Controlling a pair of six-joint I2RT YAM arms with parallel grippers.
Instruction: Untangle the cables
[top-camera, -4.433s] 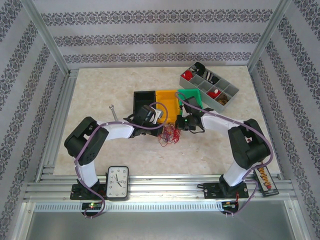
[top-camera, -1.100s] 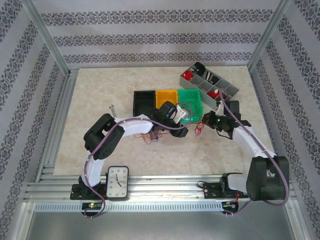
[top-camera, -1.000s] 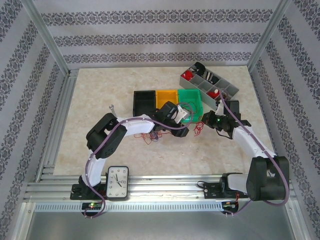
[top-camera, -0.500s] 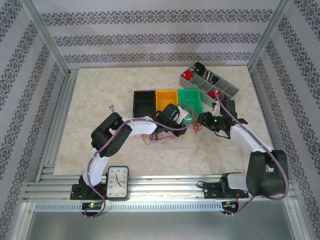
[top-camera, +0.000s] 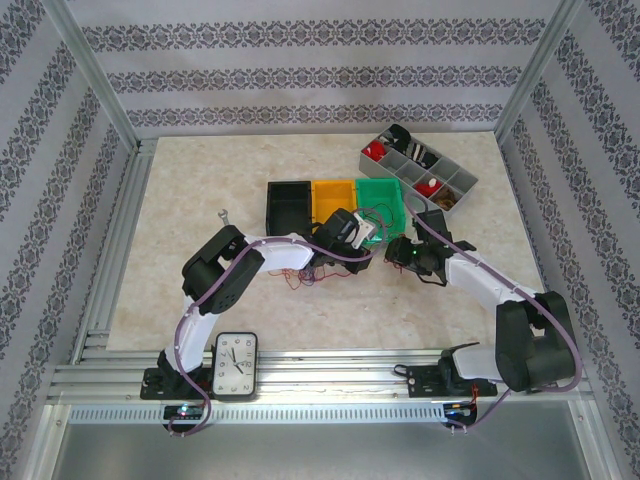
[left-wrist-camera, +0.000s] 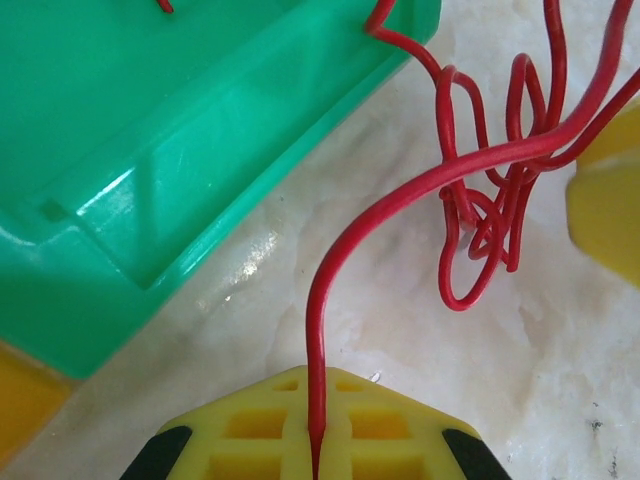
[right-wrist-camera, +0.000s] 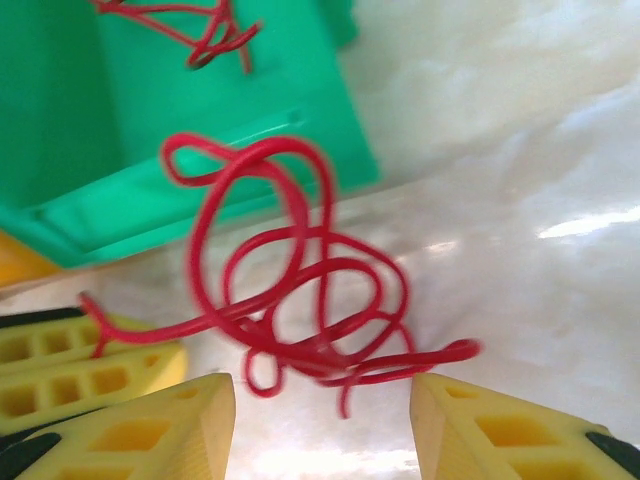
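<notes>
Marble tabletop (right-wrist-camera: 500, 150) carries a curly red cable tangle (right-wrist-camera: 310, 350), left hand (left-wrist-camera: 315, 445) pinching one strand, right hand (right-wrist-camera: 320, 392) open astride it.

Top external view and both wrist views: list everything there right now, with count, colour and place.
black bin: one, black, left end of the mid-table row
yellow bin: one, yellow, middle of the row
green bin: one, green, right end of the row
compartment tray: one, grey, far right
small metal tool: one, silver, left of the black bin
clock: one, white face, near edge
red tangle: one, red, on the table beside the green bin
loose wires: one bunch, red and dark, under the left arm
left pincer: one, yellow, shut on a strand of the red tangle
right pincer: one, yellow, open, facing the red tangle
</notes>
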